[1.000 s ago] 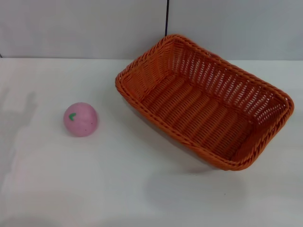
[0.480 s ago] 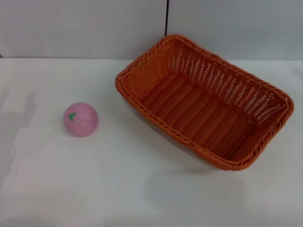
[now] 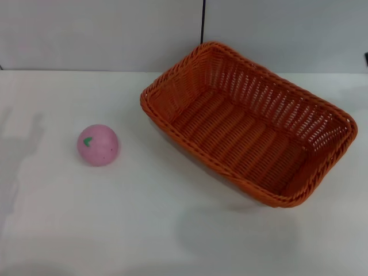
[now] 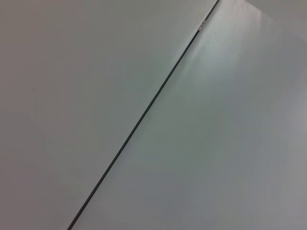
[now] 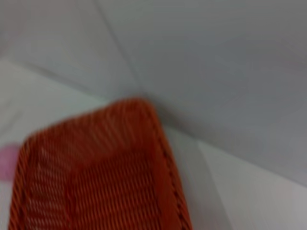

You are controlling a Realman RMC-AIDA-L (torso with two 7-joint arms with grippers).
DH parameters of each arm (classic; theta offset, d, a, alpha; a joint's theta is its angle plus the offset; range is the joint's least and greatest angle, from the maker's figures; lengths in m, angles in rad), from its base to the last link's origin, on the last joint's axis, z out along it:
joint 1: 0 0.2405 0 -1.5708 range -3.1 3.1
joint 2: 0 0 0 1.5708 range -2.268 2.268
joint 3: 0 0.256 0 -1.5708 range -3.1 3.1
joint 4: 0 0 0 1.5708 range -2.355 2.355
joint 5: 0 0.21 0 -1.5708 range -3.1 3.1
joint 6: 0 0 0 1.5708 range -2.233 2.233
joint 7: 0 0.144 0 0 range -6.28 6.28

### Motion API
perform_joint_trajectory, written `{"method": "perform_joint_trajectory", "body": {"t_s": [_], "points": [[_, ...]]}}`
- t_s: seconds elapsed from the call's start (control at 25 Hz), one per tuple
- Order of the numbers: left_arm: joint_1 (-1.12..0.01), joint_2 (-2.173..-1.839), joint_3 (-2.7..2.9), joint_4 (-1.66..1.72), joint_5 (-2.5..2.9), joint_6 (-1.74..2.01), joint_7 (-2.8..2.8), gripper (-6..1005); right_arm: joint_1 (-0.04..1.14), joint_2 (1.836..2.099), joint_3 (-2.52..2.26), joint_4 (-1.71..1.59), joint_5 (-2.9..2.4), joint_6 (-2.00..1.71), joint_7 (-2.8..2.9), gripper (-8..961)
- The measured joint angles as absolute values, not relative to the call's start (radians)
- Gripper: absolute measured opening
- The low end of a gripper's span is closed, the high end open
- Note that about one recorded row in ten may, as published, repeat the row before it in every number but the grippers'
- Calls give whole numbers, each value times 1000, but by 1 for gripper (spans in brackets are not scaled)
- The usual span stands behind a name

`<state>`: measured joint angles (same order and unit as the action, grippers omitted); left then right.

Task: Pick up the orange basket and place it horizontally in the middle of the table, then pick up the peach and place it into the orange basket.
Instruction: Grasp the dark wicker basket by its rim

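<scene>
The orange basket (image 3: 244, 135) stands empty on the table (image 3: 144, 230), right of centre and turned diagonally, with one corner near the back wall. The peach (image 3: 98, 145) rests alone on the table's left side, well apart from the basket, its green leaf mark facing up. The right wrist view looks down on one corner of the orange basket (image 5: 96, 182), with a bit of the pink peach (image 5: 5, 162) beyond it. Neither gripper's fingers show in any view. A thin dark sliver (image 3: 366, 58) sits at the head view's right edge, above the table.
A grey wall with a dark vertical seam (image 3: 203, 23) runs along the back of the table. The left wrist view shows only plain grey panels and a seam (image 4: 144, 115). Faint shadows fall on the table's left edge.
The basket and the peach have not moved. The dark sliver has appeared at the right edge of the head view.
</scene>
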<state>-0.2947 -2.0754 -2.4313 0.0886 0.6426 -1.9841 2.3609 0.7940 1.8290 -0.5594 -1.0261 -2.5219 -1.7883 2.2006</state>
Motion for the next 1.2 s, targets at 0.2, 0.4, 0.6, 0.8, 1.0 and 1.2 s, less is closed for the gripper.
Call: {"method": "perform_joint_trajectory", "body": {"t_s": [0.2,0.4,0.6,0.8,1.0,1.2], "points": [[-291,-2075,-2431,97,643,-1983,2361,844,837,1840,-741,-988,-2553,-1729,2245,540],[-284,-2075,-2431,103,643,-1986,2361,842,844,1861,-828,-977,-2556,-1712,2249,539],[-281,-2075,-2431,103,643,-1991,2361,841,846,1882,-867,-944,-2601,-1696,2250,538],[-284,-2075,-2431,103,643,-1993,2361,839,846,1898,-868,-943,-2637,-1687,2251,538],[-284,-2075,-2431,103,643,-1995,2361,837,841,1914,-870,-928,-2638,-1670,2251,537],[-282,-2075,-2431,103,643,-2000,2361,835,845,1927,-873,-864,-2655,-1633,2245,536]]}}
